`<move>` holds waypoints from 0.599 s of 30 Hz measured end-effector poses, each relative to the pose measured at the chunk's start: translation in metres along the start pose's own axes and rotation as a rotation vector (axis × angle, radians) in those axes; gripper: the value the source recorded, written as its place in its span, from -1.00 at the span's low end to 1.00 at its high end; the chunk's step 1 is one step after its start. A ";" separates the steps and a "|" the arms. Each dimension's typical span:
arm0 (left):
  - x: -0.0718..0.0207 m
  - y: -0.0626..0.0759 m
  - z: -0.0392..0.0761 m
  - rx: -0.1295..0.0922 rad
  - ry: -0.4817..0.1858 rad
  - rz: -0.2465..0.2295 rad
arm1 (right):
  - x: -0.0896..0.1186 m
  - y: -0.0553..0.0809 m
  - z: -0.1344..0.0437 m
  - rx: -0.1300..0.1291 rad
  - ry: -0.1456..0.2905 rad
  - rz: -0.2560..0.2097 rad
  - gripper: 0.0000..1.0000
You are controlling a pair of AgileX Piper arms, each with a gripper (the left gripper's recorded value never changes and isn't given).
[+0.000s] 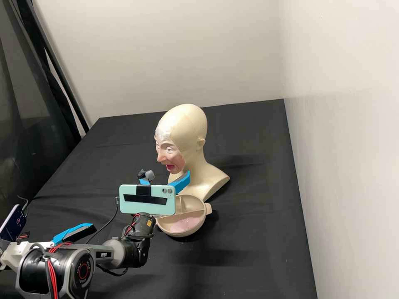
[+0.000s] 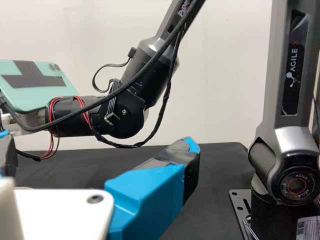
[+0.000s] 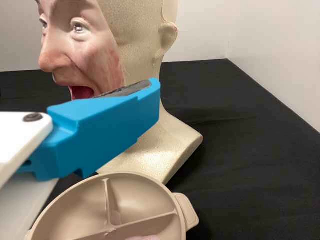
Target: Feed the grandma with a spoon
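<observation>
The grandma head (image 1: 183, 137) stands mid-bench with its mouth (image 1: 171, 167) open, facing left. In front of its bust sits a beige divided bowl (image 1: 185, 216) with something pale pink in one part. My right gripper (image 1: 166, 179) hangs just above the bowl, close under the chin, partly hidden by a mint phone (image 1: 147, 199) on its wrist. A small dark grey rounded thing (image 1: 146, 175) shows at the gripper's left side; whether it is a spoon is unclear. In the right wrist view the open mouth (image 3: 82, 92) and the bowl (image 3: 115, 210) are close. My left gripper (image 1: 79, 231) rests low at the front left, open and empty.
A white wall (image 1: 345, 145) runs along the bench's right edge. The right arm's base (image 2: 287, 165) stands close beside the left gripper (image 2: 97, 150). A second phone (image 1: 12, 222) sits at the far left edge. Bare black bench (image 1: 257, 232) lies right of the bowl.
</observation>
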 end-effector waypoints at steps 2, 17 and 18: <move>0.0000 0.000 0.000 0.000 0.000 0.000 | 0.000 0.000 0.000 0.000 0.000 0.000 1.00; -0.0012 0.000 -0.012 -0.027 0.031 -0.002 | 0.000 0.000 0.000 0.000 0.000 0.000 1.00; -0.0011 0.000 -0.014 -0.030 0.039 -0.003 | 0.000 0.000 0.000 0.000 0.000 0.000 1.00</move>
